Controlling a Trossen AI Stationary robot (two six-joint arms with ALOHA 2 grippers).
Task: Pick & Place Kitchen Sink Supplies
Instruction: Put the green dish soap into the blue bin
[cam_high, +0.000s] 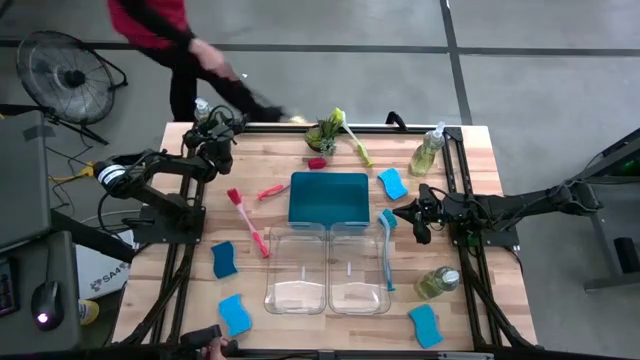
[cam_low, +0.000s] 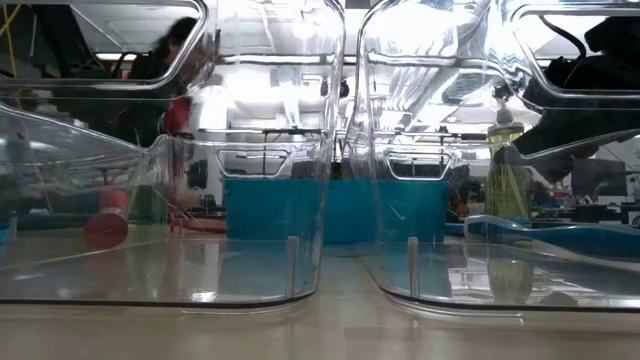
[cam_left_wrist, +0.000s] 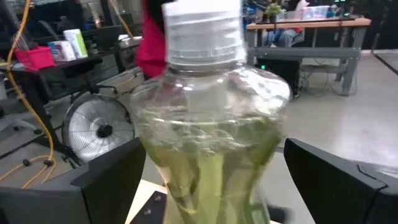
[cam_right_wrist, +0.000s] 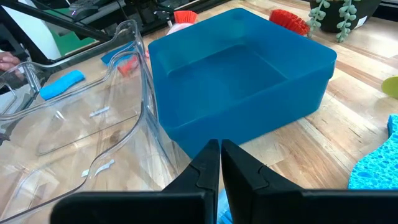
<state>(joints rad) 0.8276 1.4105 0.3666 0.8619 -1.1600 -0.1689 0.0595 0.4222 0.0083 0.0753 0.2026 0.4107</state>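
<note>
A clear pump bottle of yellow-green soap (cam_left_wrist: 211, 124) with a white cap stands upright at the table's far left corner (cam_high: 203, 108). My left gripper (cam_high: 213, 128) is level and open there, one finger (cam_left_wrist: 106, 186) on each side of the bottle's body. My right gripper (cam_right_wrist: 219, 155) is shut on nothing at the right of the teal tray (cam_high: 328, 197). Two more soap bottles are at the far right (cam_high: 428, 152) and near right (cam_high: 437, 282). Blue sponges (cam_high: 223, 259) (cam_high: 392, 183), a red brush (cam_high: 248, 222), a blue brush (cam_high: 387, 250) and a yellow-green brush (cam_high: 350, 135) lie on the table.
Two clear plastic bins (cam_high: 296, 268) (cam_high: 358, 268) stand side by side in front of the teal tray. A small potted plant (cam_high: 322, 135) stands at the far middle. A person in a red top (cam_high: 150, 20) is just beyond the table's far left edge, close to my left arm.
</note>
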